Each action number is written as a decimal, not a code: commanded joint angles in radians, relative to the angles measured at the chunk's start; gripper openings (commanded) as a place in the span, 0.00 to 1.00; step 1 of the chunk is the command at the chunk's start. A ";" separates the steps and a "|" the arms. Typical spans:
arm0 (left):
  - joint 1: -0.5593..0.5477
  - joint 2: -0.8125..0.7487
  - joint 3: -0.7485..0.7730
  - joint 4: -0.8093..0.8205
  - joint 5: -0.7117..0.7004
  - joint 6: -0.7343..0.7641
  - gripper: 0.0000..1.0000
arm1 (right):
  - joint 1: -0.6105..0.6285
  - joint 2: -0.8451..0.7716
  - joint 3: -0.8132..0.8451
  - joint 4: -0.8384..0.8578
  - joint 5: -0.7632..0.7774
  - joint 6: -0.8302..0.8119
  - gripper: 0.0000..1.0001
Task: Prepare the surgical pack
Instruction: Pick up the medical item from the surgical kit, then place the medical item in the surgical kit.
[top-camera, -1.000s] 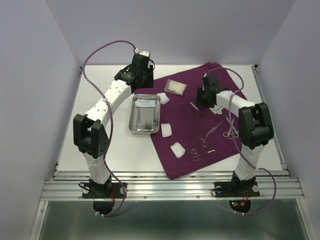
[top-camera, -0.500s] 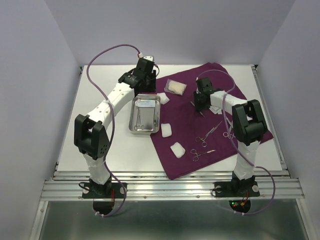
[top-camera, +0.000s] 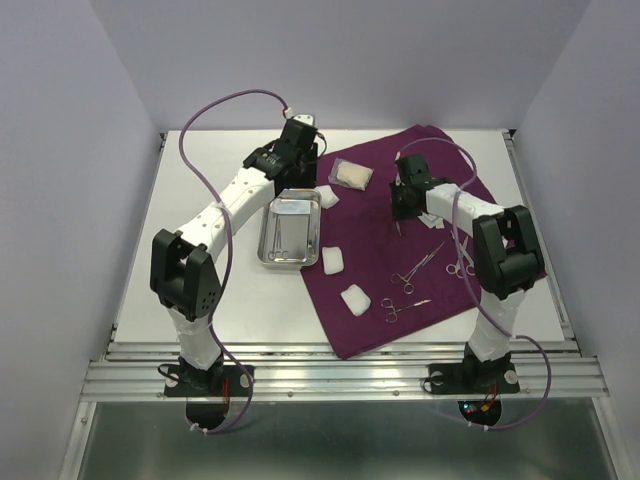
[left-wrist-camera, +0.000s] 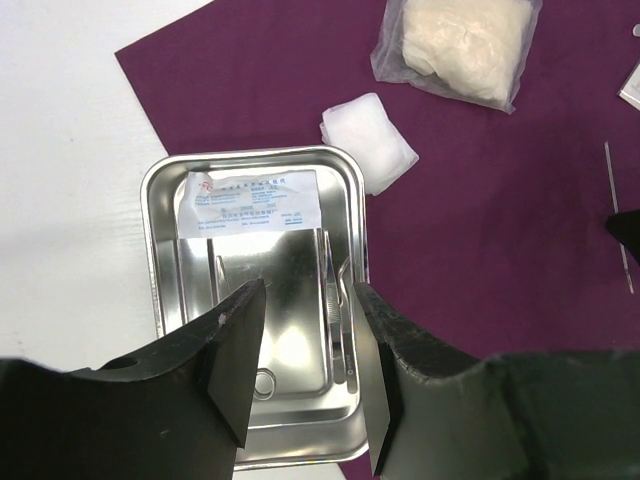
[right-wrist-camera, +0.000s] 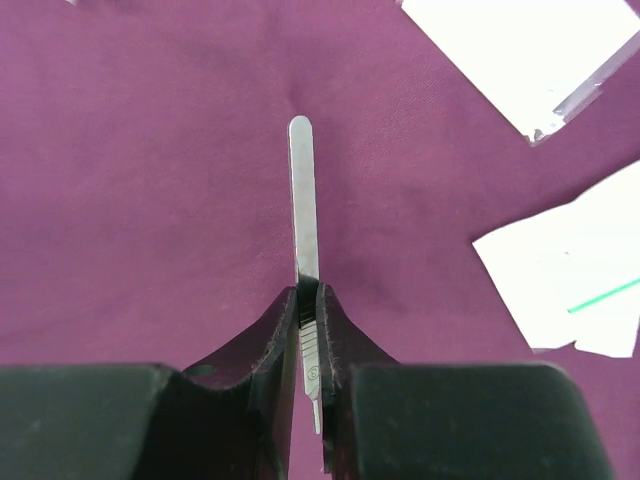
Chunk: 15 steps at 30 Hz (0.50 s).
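Right wrist: right end effector (right-wrist-camera: 308, 300) clamps handle (right-wrist-camera: 303, 200) over cloth (right-wrist-camera: 150, 150) — left end effector (left-wrist-camera: 308, 340) apart.

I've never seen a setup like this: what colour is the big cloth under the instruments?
The cloth is a dark purple, plain with no pattern. It shows best in the right wrist view.

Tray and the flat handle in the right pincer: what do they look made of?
Tray: probably polished steel; its floor is mirror-bright with sharp reflections. Flat handle, clamped in the right pincer: likely steel too; it has a satin silver sheen and is thin and straight.
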 joint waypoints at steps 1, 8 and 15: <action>-0.013 -0.013 0.008 -0.002 -0.028 -0.009 0.51 | 0.008 -0.073 -0.019 0.028 -0.007 0.027 0.11; -0.028 -0.016 -0.004 0.001 -0.036 -0.019 0.51 | 0.040 -0.114 -0.076 0.051 -0.053 0.110 0.11; -0.038 0.004 0.003 0.001 -0.040 -0.047 0.52 | 0.141 -0.126 -0.159 0.138 -0.085 0.277 0.12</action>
